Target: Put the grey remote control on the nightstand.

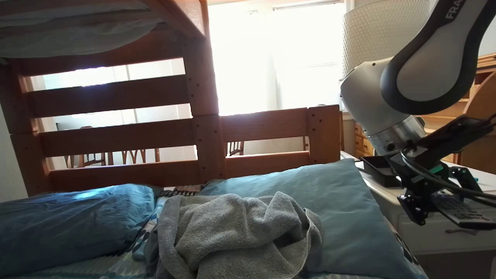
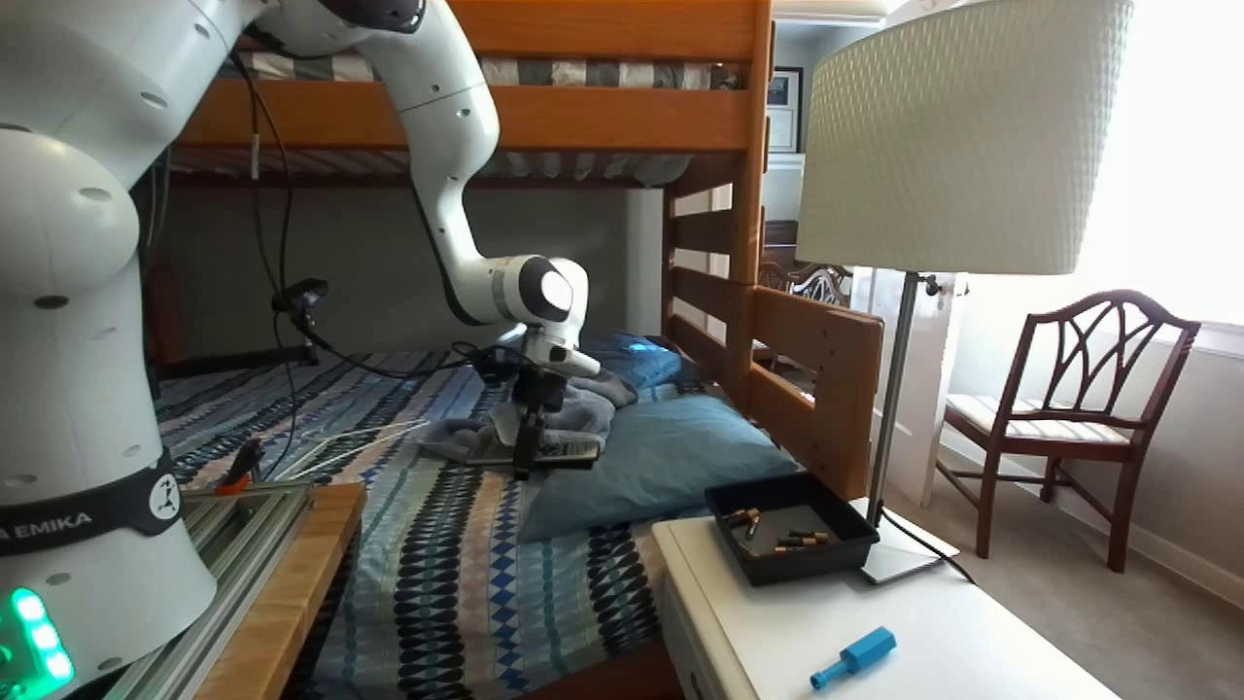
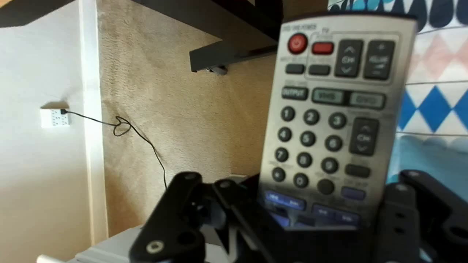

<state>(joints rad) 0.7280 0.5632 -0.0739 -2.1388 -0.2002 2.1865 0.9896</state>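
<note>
The grey remote control (image 3: pixel 321 128) has dark number keys, a red power key and blue keys at its lower end. My gripper (image 3: pixel 318 204) is shut on that lower end. The remote also shows in both exterior views (image 1: pixel 463 211) (image 2: pixel 573 454). My gripper (image 2: pixel 527 452) holds it in the air over the bed, near the pillow and the towel. The white nightstand (image 2: pixel 952 642) stands beside the bed, apart from the remote. Its drawer front (image 1: pixel 438 232) shows behind my gripper (image 1: pixel 432 203). A pale corner of the nightstand (image 3: pixel 109 243) shows low in the wrist view.
On the nightstand are a black tray (image 2: pixel 777 574) with batteries, a blue tool (image 2: pixel 855 656) and a tall lamp (image 2: pixel 957 146). A blue pillow (image 2: pixel 661 452) and a grey towel (image 1: pixel 236 228) lie on the bed. A wooden bed rail (image 2: pixel 826 379) rises behind the pillow.
</note>
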